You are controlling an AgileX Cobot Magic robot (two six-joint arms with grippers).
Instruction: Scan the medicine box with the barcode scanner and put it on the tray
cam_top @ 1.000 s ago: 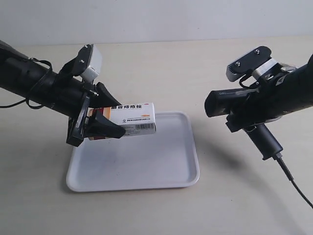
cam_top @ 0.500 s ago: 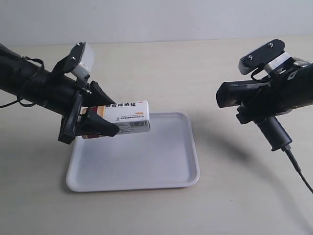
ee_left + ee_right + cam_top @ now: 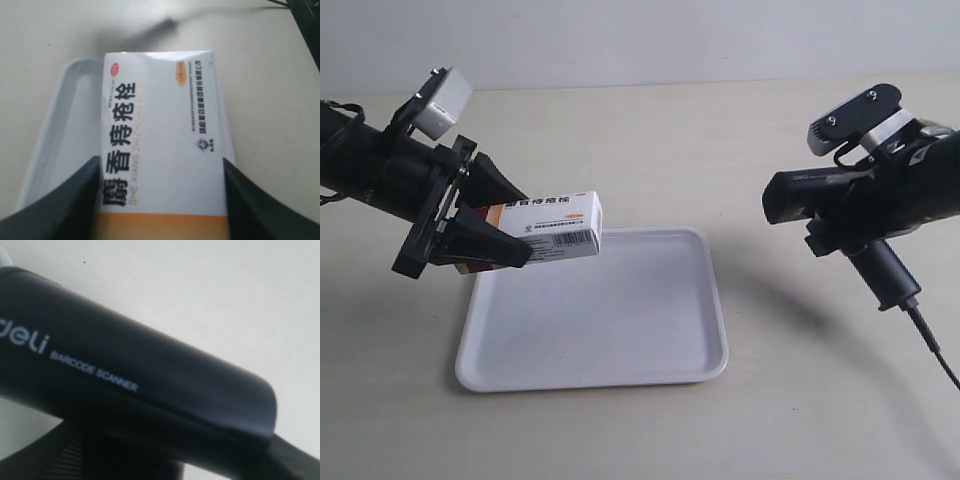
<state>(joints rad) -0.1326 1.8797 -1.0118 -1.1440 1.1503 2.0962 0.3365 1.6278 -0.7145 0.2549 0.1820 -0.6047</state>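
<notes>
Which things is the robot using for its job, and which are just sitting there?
Used for the job:
medicine box, held in the left gripper
barcode scanner, held in the right gripper
tray

Just there:
only the table

A: Arm at the exterior view's left?
B: Its gripper (image 3: 500, 225) has black fingers (image 3: 490, 250) clamped on the medicine box (image 3: 550, 227), held in the air over the tray's (image 3: 705, 330) far-left corner. Barcode side faces the camera.
A: Tray?
B: White, flat on the counter (image 3: 650, 130), left of middle, near the front edge.
A: Other arm?
B: Arm at the exterior view's right holds the barcode scanner (image 3: 820, 200) off the counter toward the right edge, head pointed at the box, well apart from it. Cable (image 3: 932, 345) trails to the front-right corner.
</notes>
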